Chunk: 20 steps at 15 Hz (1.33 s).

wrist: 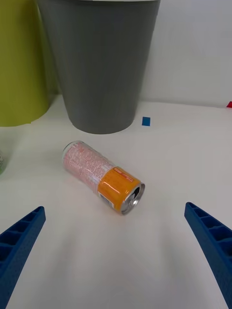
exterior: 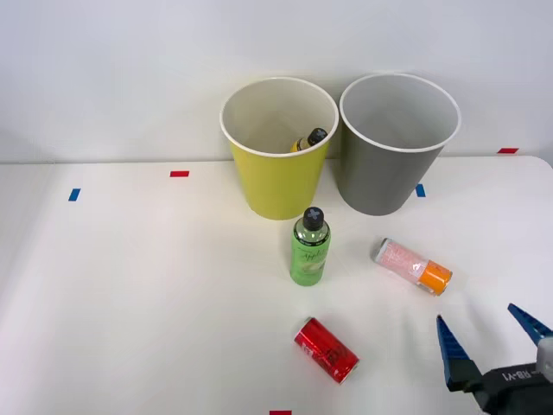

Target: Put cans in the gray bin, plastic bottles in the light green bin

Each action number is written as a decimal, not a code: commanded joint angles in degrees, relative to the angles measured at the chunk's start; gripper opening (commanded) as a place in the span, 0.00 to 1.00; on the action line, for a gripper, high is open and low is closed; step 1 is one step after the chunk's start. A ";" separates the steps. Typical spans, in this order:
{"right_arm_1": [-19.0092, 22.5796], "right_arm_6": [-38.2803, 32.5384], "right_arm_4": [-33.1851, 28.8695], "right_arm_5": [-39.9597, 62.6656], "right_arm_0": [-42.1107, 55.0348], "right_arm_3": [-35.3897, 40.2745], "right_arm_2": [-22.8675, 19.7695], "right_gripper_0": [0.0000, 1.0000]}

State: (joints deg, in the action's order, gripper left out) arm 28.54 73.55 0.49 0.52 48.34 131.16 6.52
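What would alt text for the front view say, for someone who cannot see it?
On a white table, an open blue end effector hovers near a pink can lying on its side. A red can also lies flat, a green bottle stands upright, and behind are a light green bin holding a yellowish bottle and a gray bin.

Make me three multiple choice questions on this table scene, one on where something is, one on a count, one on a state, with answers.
1. Where is the yellowish bottle?
A. On the table
B. Inside the light green bin
C. Inside the gray bin

2. How many cans lie on the table?
A. One
B. Two
C. Three

3. What is the right hand doing?
A. Open, holding nothing
B. Shut on the pink can
C. Shut on the green bottle

Answers: 1 B, its black cap shows inside the rim. 2 B, the red can and the pink can. 3 A, its blue fingers stand apart, short of the pink can.
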 commanded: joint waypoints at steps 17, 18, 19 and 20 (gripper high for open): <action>22.43 -7.19 8.82 46.76 -33.13 4.81 9.21 1.00; 23.75 -7.46 11.02 48.17 -34.80 4.81 9.92 1.00; 25.33 -7.19 14.27 49.23 -36.47 4.81 10.09 1.00; 27.09 -6.75 16.38 50.19 -38.06 4.89 10.36 1.00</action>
State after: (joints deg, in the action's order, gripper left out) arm 53.64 66.40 14.53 49.40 12.19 135.98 16.46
